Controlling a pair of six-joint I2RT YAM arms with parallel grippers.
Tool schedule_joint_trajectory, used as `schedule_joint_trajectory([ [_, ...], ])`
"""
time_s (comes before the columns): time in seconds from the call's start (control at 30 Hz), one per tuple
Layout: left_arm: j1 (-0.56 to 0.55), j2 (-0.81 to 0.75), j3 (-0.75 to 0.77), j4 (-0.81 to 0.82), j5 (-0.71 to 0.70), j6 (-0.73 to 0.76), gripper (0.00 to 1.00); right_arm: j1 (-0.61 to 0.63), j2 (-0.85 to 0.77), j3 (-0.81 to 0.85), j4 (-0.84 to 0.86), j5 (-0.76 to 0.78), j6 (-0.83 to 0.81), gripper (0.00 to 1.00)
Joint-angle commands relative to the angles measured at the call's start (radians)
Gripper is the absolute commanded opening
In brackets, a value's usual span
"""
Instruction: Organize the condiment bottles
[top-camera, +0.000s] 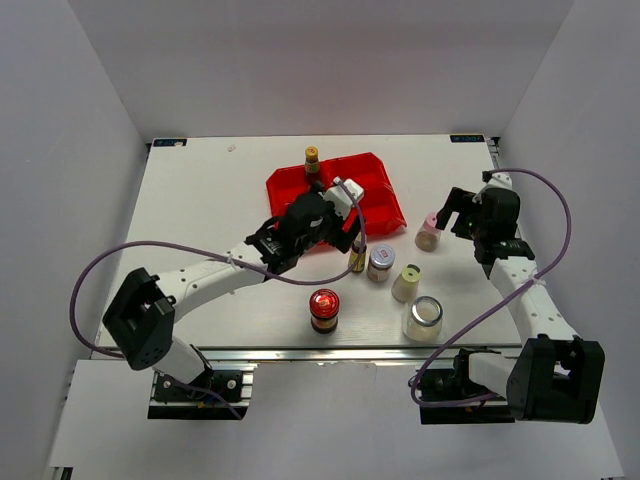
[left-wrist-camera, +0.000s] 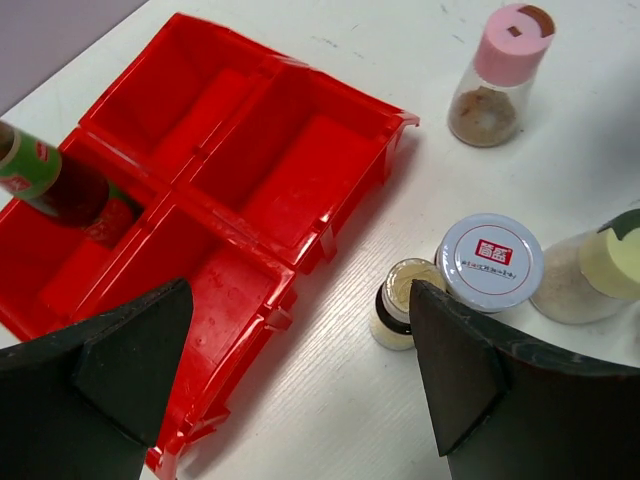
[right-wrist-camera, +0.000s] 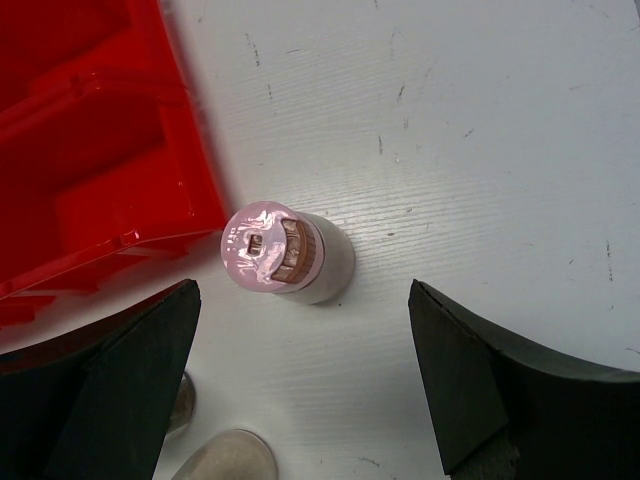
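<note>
The pink-capped shaker (right-wrist-camera: 300, 262) stands upright on the white table (top-camera: 200, 200), just off the right edge of the red tray (top-camera: 380, 195), a little right of centre in the overhead view. The right gripper (right-wrist-camera: 300, 290) hangs at a slant above it with its fingers spread wide, one on each side and neither touching. I'd guess it is lined up that way so it can drop and pinch the body below the cap.

One yellow-capped sauce bottle (top-camera: 312, 158) appears to stand in the tray's far-left compartment, at upper centre. The others wait in a loose cluster below the tray. A second slim bottle (top-camera: 357, 257) sits just beside a silver-lidded jar (top-camera: 381, 262), then comes a cream-capped shaker (top-camera: 407, 283). A larger glass jar (top-camera: 424, 317) is toward the lower right, and a red-lidded jar (top-camera: 323, 308) stands alone near bottom centre.

The left gripper (left-wrist-camera: 298, 295), also wide and holding nothing, hovers over the tray's near edge close to the slim bottle, probably its next target. Most of the sorting looks undone.
</note>
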Motion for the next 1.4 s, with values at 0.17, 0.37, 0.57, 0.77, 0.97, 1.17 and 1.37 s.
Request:
schedule_joint_trajectory([
  [0.17,-0.004,0.032,0.038,0.043,0.157,0.059,0.98,-0.002,-0.007,0.019,0.025,-0.002,-0.002,0.89],
  [0.37,-0.007,0.09,0.081,0.01,0.21,0.067,0.98,-0.002,-0.005,0.017,0.031,-0.003,-0.005,0.89],
  [0.57,-0.016,0.11,0.061,0.033,0.244,0.073,0.98,-0.002,0.001,0.019,0.031,-0.002,-0.008,0.89],
  [0.77,-0.016,0.176,0.082,0.062,0.201,0.047,0.98,-0.002,0.002,0.02,0.031,0.001,-0.009,0.89],
  [0.97,-0.018,0.233,0.118,0.048,0.144,0.031,0.95,-0.002,0.002,0.02,0.03,0.006,-0.011,0.89],
  [1.17,-0.018,0.22,0.099,0.08,0.157,0.011,0.72,-0.002,0.009,0.023,0.026,0.012,-0.012,0.89],
  [1.37,-0.019,0.21,0.078,0.102,0.149,0.004,0.38,-0.002,0.012,0.027,0.022,0.018,-0.012,0.89],
])
